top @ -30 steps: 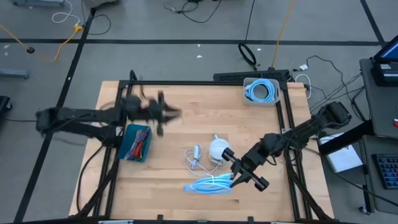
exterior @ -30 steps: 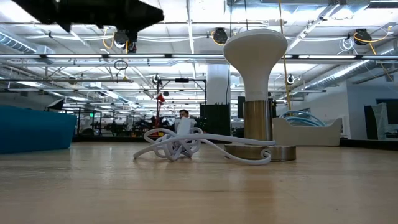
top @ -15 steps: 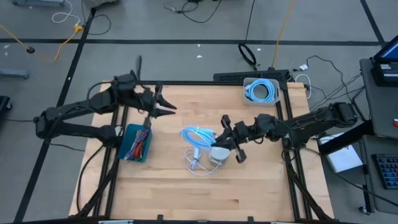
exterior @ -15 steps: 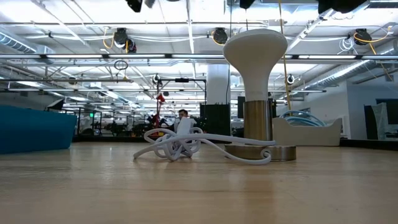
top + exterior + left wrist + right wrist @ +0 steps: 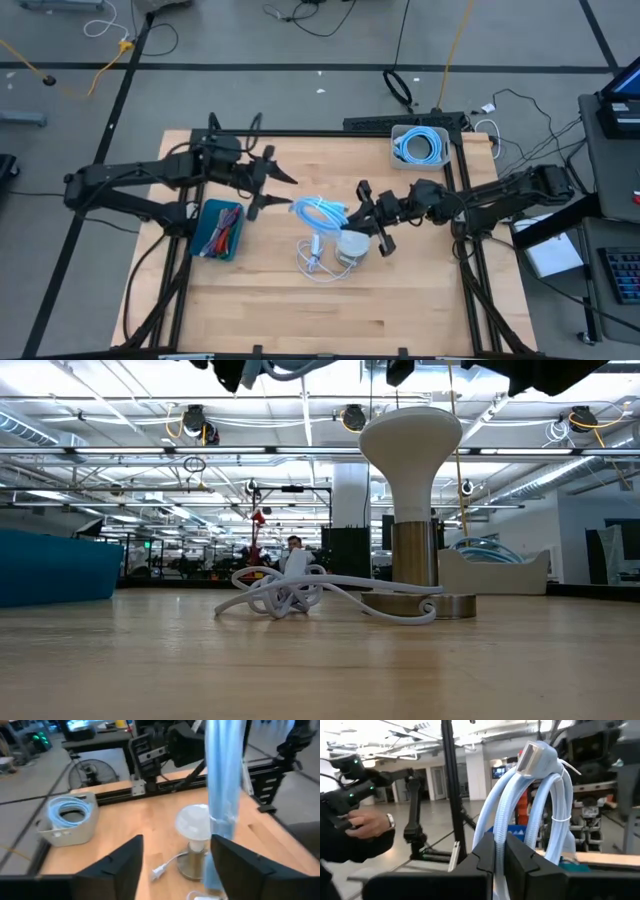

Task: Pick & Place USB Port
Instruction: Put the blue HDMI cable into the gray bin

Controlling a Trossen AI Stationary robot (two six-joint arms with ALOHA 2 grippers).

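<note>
A light-blue coiled USB cable hangs in the air over the table's middle, held by my right gripper, which is shut on it. Its grey plug sits at the coil's free end. My left gripper is open just left of the coil; in the left wrist view the coil stands ahead of its fingers, apart from them. A white lamp stands on its base below, its white cord lying on the table. My right gripper pinches a single strand at one end of the coil between its two fingers. The fingers come about level from the table's right. The coil sticks out past the fingertips toward the table's left, lifted clear of the table, above the lamp and cord.
A teal bin with cables stands at the table's left. A white tray holding another blue cable stands at the far right corner. A person's hand shows in the room beyond the table. Bare wood lies along the near edge.
My right gripper has lifted the blue coil off the table near the near edge and carried it up and toward the far left, over the lamp. My left gripper has opened wider, staying about where it was.
</note>
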